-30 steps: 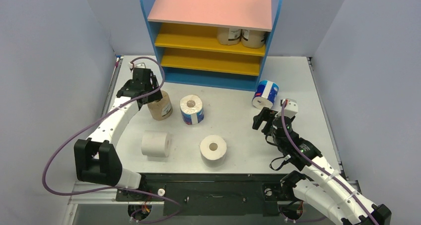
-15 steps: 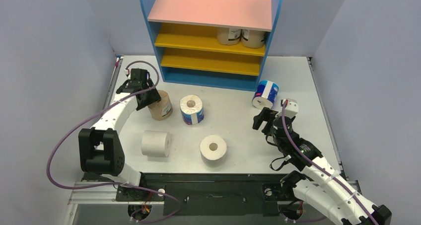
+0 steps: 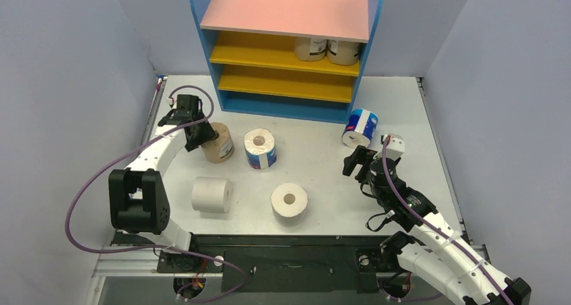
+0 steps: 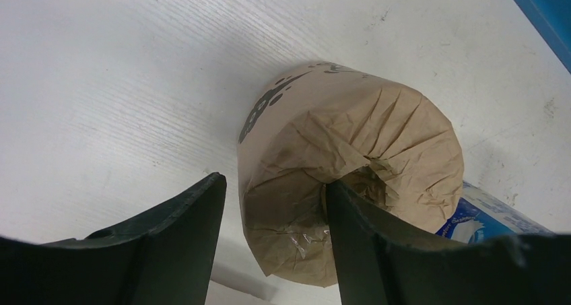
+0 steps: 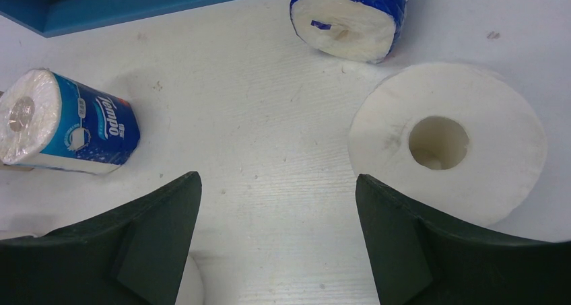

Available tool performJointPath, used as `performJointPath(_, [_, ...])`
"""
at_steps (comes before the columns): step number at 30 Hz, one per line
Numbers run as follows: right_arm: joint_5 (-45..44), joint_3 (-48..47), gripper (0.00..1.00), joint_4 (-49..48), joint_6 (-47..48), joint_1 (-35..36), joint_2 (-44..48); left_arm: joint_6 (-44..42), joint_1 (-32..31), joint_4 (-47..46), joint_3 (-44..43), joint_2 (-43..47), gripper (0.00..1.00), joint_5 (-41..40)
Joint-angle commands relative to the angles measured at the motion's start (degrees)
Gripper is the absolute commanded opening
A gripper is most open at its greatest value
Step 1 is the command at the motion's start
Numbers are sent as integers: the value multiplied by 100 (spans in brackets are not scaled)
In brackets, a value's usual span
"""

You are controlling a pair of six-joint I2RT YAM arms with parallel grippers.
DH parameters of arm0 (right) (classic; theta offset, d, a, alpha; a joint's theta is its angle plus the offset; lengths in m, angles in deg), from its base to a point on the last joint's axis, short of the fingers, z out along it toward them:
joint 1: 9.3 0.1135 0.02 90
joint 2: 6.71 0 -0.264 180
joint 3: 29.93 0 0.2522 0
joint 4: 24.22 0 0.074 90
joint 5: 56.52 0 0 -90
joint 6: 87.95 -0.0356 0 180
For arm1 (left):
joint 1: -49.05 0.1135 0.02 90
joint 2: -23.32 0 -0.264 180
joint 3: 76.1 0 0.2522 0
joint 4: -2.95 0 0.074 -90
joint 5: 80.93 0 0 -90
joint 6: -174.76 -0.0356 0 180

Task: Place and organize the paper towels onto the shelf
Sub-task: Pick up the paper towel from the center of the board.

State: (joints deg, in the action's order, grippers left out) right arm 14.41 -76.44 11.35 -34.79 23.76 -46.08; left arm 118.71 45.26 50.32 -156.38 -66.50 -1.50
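A tan-wrapped paper towel roll (image 3: 217,143) (image 4: 350,143) stands on end at the table's left. My left gripper (image 3: 195,133) (image 4: 274,182) is open astride its near wall, with one finger in the core and the other outside, a slim gap off the wrapper. My right gripper (image 3: 353,160) (image 5: 277,177) hangs open over bare table at the right, holding nothing. The shelf (image 3: 286,13) stands at the back with two labelled rolls (image 3: 326,49) on its upper yellow board.
A blue-and-white roll (image 3: 260,148) (image 5: 67,123) stands mid-table and another (image 3: 360,127) (image 5: 347,12) lies by the shelf's right foot. Two white rolls (image 3: 212,194) (image 3: 289,202) sit near the front; the second (image 5: 448,140) is close to my right finger.
The left gripper has come down over the tan roll's left edge and its jaws have narrowed around the wall. The right arm has not moved.
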Motion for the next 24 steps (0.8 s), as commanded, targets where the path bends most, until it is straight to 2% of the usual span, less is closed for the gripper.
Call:
performJointPath(1, [-116,4,80,-27,-16,30,47,46,15,-155,-20,-58,53,69])
performJointPath(8, [-114,6,80,-11,-39,25,48,35,14,-177,52,-74,46,126])
performJointPath(11, [-127,2,80,-4,-51,30,47,37,10,-207,87,-44,40,182])
performJointPath(24, [-249,-60,79,19,-107,21,0,-19,2,-211,-1,255,34,161])
